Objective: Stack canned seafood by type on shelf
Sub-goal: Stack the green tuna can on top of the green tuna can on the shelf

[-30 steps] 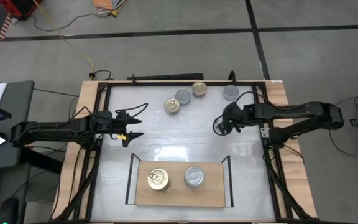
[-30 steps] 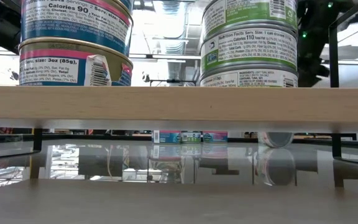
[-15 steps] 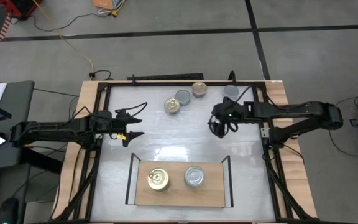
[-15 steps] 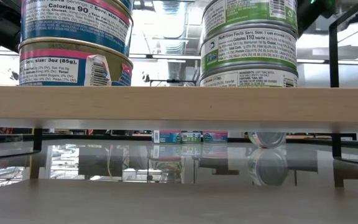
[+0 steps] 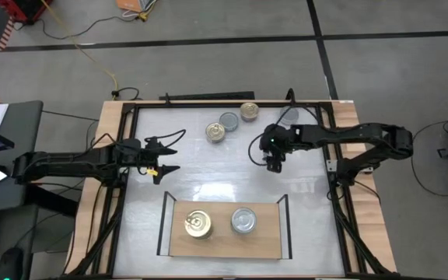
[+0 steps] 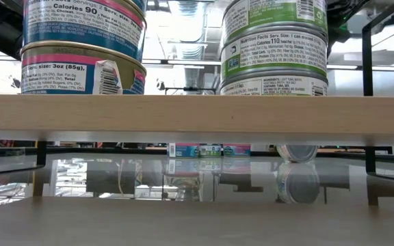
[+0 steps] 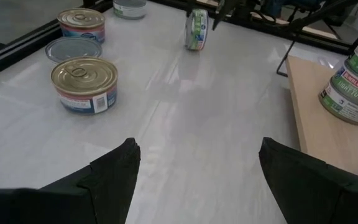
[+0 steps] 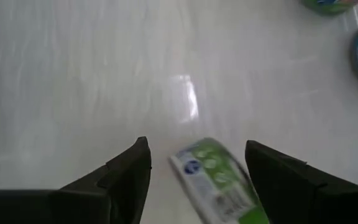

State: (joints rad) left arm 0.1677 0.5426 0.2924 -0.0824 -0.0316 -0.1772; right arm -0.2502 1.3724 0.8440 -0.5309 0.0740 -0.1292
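On the wooden shelf [image 5: 267, 239], at the table's near edge, stand a gold-lidded stack [image 5: 197, 224] and a silver-lidded stack [image 5: 244, 221]; the low view shows their pink-blue [image 6: 81, 61] and green [image 6: 273, 61] labels. Several loose cans [image 5: 216, 132] rest flat at the far side. My right gripper [image 5: 274, 158] is mid-table, open above a green-labelled can [image 8: 216, 180]. My left gripper [image 5: 164, 159] waits open at the table's left with nothing between its fingers [image 7: 114, 168]. My right gripper has the green-labelled can below its two fingers, which come from above and slant down. The label band [image 8: 199, 167] runs aslant between them. The can stands on its edge [image 7: 196, 31] below the fingers, close to the tabletop; whether it touches, I cannot tell.
A black frame rail [image 5: 232, 102] runs round the white tabletop. The shelf has thin black uprights [image 5: 287, 225] at both ends. A bare stretch of table [image 5: 224, 171] lies between the loose cans and the shelf.
My right gripper has moved toward the table's left edge and a little nearer and lower, and it has rolled about its own pointing line. The green-labelled can has moved too, staying on its edge.
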